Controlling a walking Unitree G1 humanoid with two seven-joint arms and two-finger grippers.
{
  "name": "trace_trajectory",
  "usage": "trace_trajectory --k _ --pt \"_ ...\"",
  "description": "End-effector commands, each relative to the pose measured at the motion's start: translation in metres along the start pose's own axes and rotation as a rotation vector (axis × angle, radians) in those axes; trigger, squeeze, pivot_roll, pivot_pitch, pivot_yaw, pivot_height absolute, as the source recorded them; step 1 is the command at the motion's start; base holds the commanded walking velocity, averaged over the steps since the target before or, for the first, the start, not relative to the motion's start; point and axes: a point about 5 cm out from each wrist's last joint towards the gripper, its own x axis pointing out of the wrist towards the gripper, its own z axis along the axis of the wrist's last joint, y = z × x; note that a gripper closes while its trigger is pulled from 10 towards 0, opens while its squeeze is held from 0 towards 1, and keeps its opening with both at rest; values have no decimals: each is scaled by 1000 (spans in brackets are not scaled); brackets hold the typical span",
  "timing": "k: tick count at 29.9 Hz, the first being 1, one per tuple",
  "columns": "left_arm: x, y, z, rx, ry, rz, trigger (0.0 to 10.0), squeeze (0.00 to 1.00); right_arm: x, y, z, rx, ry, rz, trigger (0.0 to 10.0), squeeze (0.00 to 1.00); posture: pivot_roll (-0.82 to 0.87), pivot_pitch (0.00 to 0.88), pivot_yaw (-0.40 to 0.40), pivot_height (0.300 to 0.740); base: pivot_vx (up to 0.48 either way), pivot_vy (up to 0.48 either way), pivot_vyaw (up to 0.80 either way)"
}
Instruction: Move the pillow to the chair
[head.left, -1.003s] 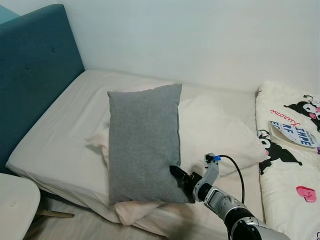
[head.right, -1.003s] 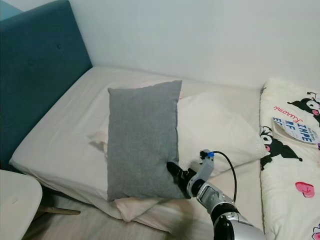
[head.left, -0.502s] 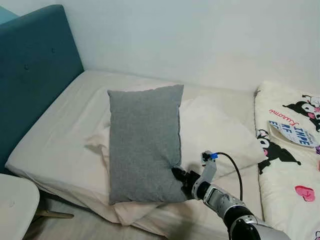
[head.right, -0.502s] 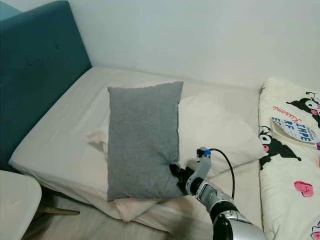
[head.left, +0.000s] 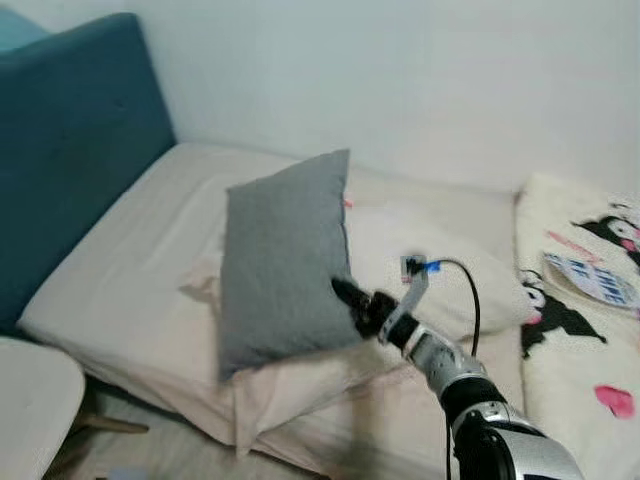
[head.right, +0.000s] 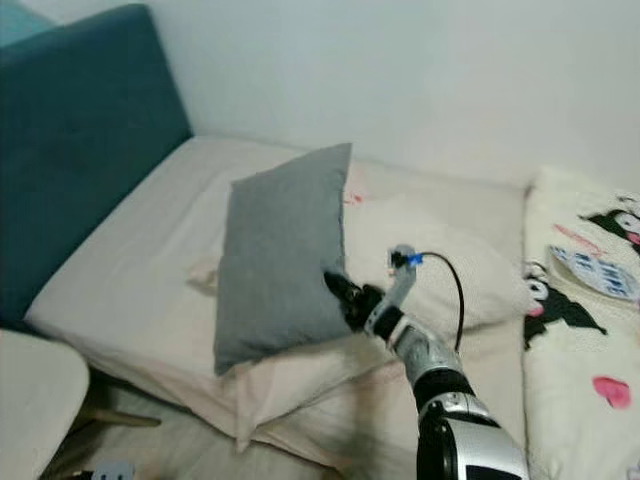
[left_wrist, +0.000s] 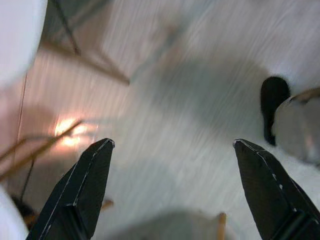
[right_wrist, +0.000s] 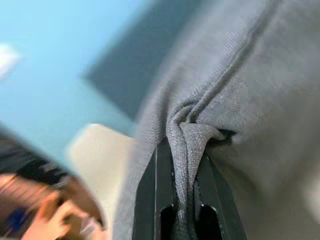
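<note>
Right hand (head.left: 345, 296) pinches grey pillow (head.left: 283, 262); cream pillow (head.left: 440, 270) beneath; blanket (head.left: 585, 330) rt.

Right pincer (right_wrist: 186, 172) clamped on a bunched fold of the grey pillow (right_wrist: 240, 90); fabric is pinched between both black fingers (right_wrist: 157, 195), a seam running up from the grip. Behind the pillow: a dark teal headboard (right_wrist: 130, 65), a light blue wall (right_wrist: 45, 55), blurred.
</note>
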Motion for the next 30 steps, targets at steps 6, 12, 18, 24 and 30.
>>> trace_trajectory --k 6,12,18,24,30 --pt "-2 -7 -10 14 56 -3 10000 0 32 44 18 -72 -9 337 0 0 -68 0 -33 740 0 0 763" --pt "-2 -11 -7 11 57 -7 10000 0 35 51 -3 -88 80 391 0 0 -56 0 -44 740 0 0 763" --pt "-2 -13 -5 9 55 -12 10000 0 36 58 -25 -110 163 433 0 0 -43 0 -42 740 0 0 763" --pt "-2 -16 -2 -19 40 -54 10000 0 36 61 -35 -132 219 437 0 0 -36 0 -46 740 0 0 763" --pt "-2 -16 -3 -25 44 -65 10000 0 34 59 -41 -135 234 412 0 0 -30 0 -42 740 0 0 763"
